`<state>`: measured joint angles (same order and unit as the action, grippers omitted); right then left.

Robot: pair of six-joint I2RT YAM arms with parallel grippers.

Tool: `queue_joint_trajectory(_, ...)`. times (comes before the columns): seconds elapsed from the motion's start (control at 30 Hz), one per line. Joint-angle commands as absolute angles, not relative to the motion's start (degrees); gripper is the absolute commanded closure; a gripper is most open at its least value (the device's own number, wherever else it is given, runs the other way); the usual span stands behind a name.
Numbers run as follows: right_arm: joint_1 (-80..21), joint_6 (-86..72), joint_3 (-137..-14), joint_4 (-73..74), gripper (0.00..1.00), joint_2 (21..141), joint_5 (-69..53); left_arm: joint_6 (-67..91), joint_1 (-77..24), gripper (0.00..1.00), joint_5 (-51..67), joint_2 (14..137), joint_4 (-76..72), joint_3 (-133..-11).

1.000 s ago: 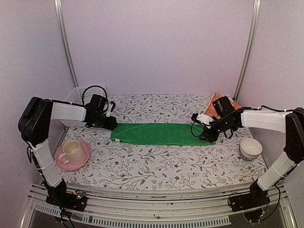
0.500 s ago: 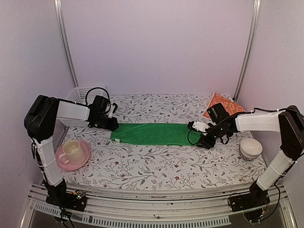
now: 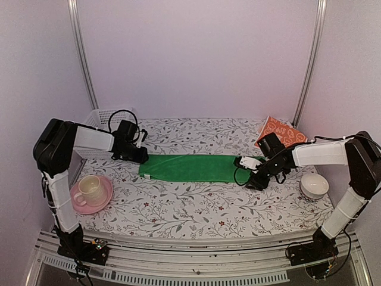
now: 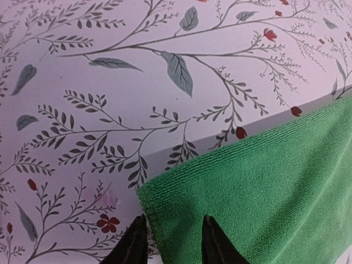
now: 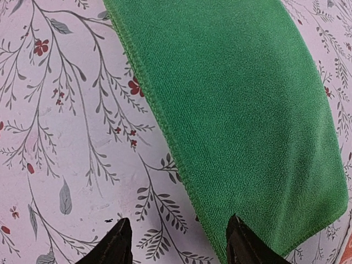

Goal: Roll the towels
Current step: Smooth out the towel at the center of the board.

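Note:
The green towel lies flat as a long folded strip across the middle of the table. My left gripper is low at the strip's left end. In the left wrist view it stands narrowly open astride the towel's hem, one finger on the tablecloth and one on the green towel. My right gripper is at the strip's right end. There it is part open, one fingertip over the tablecloth and the other over the green towel. The orange-red towel rests at the back right.
A cream-white cup on a pink saucer sits at the front left. A white bowl stands at the right, close to my right arm. A white basket is at the back left, behind my left arm.
My right gripper has moved left and toward the near side, to the front corner of the towel's right end. My left jaws have narrowed over the left hem.

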<state>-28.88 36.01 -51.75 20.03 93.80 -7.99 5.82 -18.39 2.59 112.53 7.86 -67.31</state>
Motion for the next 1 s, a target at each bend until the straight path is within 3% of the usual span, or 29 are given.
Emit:
queue_joint_trajectory(0.0,-29.7,36.5,-51.1,19.5,0.41,94.9,-7.5,5.9,-17.6,0.67,3.2,114.5,7.2,-68.3)
queue_joint_trajectory(0.5,-30.4,36.5,-51.0,19.6,0.41,95.9,-6.9,5.9,-17.3,0.80,3.5,114.0,6.4,-67.9)
queue_joint_trajectory(0.8,-30.8,36.5,-51.0,19.6,0.41,97.3,-5.9,5.9,-17.1,1.00,3.6,113.2,6.5,-68.2)
queue_joint_trajectory(0.97,-30.9,36.3,-51.0,19.6,0.42,98.7,-4.7,5.9,-17.1,1.00,3.6,113.2,6.1,-68.3)
